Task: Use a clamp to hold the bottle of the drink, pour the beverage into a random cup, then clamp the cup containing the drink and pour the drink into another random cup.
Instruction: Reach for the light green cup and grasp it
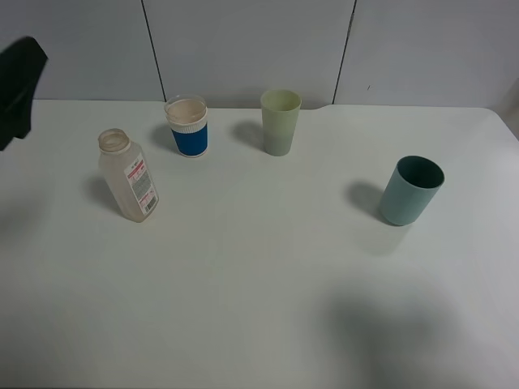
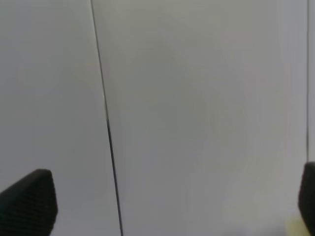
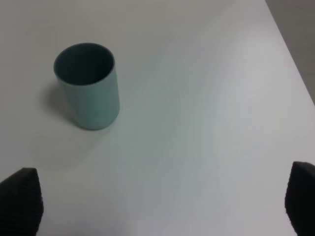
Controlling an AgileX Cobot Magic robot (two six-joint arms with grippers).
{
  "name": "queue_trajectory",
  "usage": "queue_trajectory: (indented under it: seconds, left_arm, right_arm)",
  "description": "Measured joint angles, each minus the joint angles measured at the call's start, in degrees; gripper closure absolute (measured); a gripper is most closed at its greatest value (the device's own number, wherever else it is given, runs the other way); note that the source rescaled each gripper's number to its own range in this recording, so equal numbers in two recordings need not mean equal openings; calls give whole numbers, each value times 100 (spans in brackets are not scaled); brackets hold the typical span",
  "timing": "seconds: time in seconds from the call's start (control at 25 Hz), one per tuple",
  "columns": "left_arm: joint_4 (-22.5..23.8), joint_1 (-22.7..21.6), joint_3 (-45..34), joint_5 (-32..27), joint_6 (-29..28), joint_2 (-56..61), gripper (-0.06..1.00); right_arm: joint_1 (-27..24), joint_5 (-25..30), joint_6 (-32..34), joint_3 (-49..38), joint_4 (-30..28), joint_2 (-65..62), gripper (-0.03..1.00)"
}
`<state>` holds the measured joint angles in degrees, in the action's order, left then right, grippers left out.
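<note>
Three cups — blue-and-white cup [image 1: 188, 126], yellow-green cup [image 1: 280, 121], teal cup [image 1: 411, 190] — and one bottle [image 1: 128, 175] stand on the tabletop [image 1: 259, 292]; both tools, left tool [image 2: 162, 206] and right tool [image 3: 162, 206], gape empty.

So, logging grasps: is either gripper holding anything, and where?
Nothing held: left gripper and right gripper both open and empty.

White table [image 1: 259, 308]; bottle [image 1: 130, 176]; blue-and-white cup [image 1: 187, 127]; yellow-green cup [image 1: 280, 122]; teal cup [image 1: 411, 190]
</note>
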<state>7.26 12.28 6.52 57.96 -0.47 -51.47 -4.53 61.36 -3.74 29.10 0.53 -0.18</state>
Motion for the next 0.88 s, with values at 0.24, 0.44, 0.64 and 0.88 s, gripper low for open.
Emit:
queue_trajectory:
  seconds: [0.24, 0.44, 0.64, 0.88]
  left_arm:
    - [-251, 0, 335, -519, -255, 1189, -5]
    - [-498, 0, 1371, -2969, -282, 2111, -5]
    - [-505, 0, 2357, -5796, -270, 2908, -5]
    - [-557, 0, 2666, -8078, -67, 3976, -5]
  right_arm:
    - [0, 0, 0, 0, 0, 0, 0]
    - [0, 0, 0, 0, 0, 0, 0]
    - [0, 0, 0, 0, 0, 0, 0]
    - [0, 0, 0, 0, 0, 0, 0]
